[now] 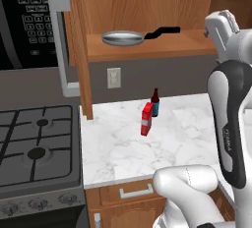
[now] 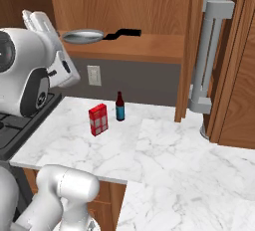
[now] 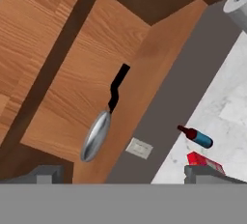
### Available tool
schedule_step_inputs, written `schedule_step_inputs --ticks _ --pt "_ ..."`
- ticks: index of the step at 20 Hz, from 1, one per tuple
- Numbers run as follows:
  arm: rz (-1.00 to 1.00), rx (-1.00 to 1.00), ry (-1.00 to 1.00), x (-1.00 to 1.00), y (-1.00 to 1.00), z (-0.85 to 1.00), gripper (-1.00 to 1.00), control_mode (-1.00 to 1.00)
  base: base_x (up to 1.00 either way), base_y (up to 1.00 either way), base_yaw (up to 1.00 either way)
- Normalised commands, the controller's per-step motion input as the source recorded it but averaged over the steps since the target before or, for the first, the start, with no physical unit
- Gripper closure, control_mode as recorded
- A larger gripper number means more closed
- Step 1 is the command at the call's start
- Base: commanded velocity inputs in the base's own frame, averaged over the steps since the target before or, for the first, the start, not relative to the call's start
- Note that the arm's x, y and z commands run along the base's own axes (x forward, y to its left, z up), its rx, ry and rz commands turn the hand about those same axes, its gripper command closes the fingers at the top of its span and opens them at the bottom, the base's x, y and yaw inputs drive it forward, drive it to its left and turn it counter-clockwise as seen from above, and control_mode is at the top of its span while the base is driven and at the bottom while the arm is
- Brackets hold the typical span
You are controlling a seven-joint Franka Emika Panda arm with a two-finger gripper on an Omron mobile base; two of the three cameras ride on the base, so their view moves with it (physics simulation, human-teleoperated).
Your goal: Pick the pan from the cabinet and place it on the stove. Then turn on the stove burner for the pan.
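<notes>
Pincer (image 3: 123, 175) spread wide, empty, well apart from pan (image 3: 96, 135) in cabinet (image 3: 72, 88).

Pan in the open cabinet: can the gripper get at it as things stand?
Probably yes. The cabinet is open, the pan lies alone on the shelf, handle out sideways, nothing before it. The gripper is open, pointing at it.
</notes>
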Motion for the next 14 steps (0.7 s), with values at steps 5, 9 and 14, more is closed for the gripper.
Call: schedule_step_inputs --ticks 5,9,14 --pt "0.0 0.21 0.0 0.24 -0.14 0.0 -1.0 -1.0 0.0 0.0 0.0" --pt "0.0 0.17 0.0 0.13 -0.21 0.0 -1.0 -1.0 0.0 0.0 0.0" --pt "0.0 0.1 0.0 0.15 -0.15 -0.02 -1.0 -1.0 0.0 0.0 0.0"
